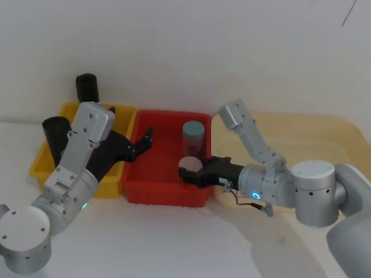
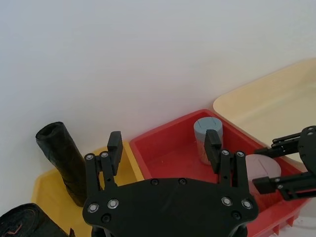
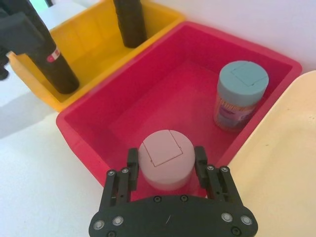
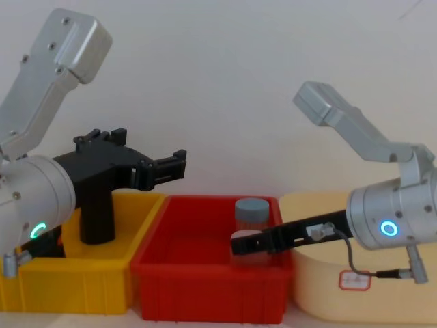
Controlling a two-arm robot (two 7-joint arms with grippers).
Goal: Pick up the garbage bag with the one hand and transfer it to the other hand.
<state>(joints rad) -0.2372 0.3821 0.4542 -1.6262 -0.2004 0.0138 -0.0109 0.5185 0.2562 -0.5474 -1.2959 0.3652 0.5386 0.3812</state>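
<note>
The garbage bag [image 1: 55, 136] stands at the left end of the yellow bin [image 1: 39, 166], a plain roll [image 1: 87, 87] behind. The one hand [image 1: 142, 143] hovers over the red bin [image 1: 162, 194], spread wide, empty. Inside, beside a blue-lidded jar [image 1: 193, 136], the other hand [image 3: 166, 149] straddles a pink-lidded jar [image 3: 165, 170]; clamped or not, I cannot tell.

Dim, soft light is falling from above, and the white wall [image 1: 185, 46] behind the red bin [image 1: 165, 194] is looking dull grey. A soft grey shadow is lying on the table [image 1: 191, 243] just in front of the bin, and a fainter one is spreading to its right, under the right arm [image 1: 313, 194]. A green ring is glowing on the left arm [image 4: 34, 198], left of the bin, and a blue one on the right arm. The bag [image 3: 57, 66], left of the bin, is taking no sheen.
</note>
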